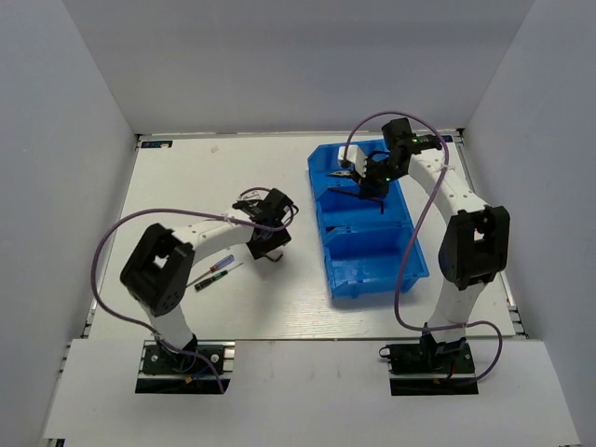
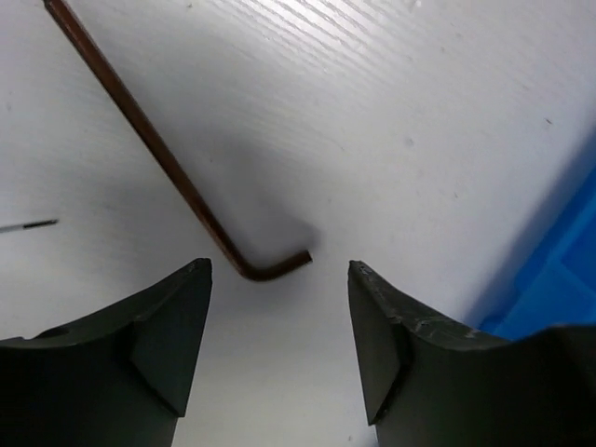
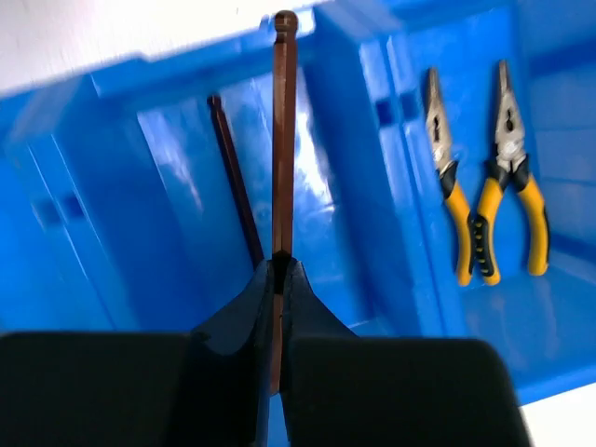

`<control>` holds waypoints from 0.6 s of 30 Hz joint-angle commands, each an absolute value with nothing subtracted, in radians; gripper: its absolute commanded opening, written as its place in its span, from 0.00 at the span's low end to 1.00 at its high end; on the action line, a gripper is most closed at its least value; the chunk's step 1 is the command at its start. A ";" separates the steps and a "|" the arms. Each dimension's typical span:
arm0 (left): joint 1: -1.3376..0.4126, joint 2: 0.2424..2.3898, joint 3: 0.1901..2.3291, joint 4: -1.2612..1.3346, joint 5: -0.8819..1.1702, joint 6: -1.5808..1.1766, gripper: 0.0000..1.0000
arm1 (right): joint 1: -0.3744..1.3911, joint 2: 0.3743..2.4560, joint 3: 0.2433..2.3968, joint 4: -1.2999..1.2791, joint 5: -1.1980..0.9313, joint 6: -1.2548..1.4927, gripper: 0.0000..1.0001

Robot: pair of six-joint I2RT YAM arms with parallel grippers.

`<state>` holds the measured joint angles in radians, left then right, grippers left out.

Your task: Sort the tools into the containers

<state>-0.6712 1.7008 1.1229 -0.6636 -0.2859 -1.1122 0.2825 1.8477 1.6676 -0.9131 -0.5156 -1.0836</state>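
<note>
A dark brown L-shaped hex key (image 2: 168, 158) lies flat on the white table. My left gripper (image 2: 279, 268) is open just above it, with the key's short bent end between and just ahead of the fingertips. My right gripper (image 3: 280, 265) is shut on another hex key (image 3: 282, 140) and holds it over a compartment of the blue containers (image 3: 121, 186). A further hex key (image 3: 233, 177) lies in that compartment. Two pliers (image 3: 484, 186) with yellow and black handles lie in the neighbouring compartment. In the top view the right gripper (image 1: 370, 183) is over the far part of the bins (image 1: 377, 265).
Small screwdrivers (image 1: 216, 271) lie on the table left of my left gripper (image 1: 270, 244). The blue bin's wall (image 2: 559, 270) stands close to the right of the left gripper. White walls enclose the table on three sides.
</note>
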 commanded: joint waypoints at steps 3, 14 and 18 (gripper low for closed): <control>-0.652 1.758 1.195 -0.747 -0.301 -1.160 0.72 | 0.250 1.858 1.697 -0.991 -0.568 -1.246 0.29; -0.632 1.819 1.181 -0.776 -0.341 -1.192 0.65 | 0.196 1.723 1.632 -0.947 -0.710 -1.052 0.64; -0.632 1.890 1.221 -0.822 -0.350 -1.192 0.43 | 0.170 1.599 1.505 -0.890 -0.767 -0.979 0.64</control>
<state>-0.6376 1.8481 1.2007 -0.7902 -0.3210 -1.1778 0.1905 1.7004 1.5646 -0.9329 -0.6716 -1.0573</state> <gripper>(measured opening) 0.485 0.638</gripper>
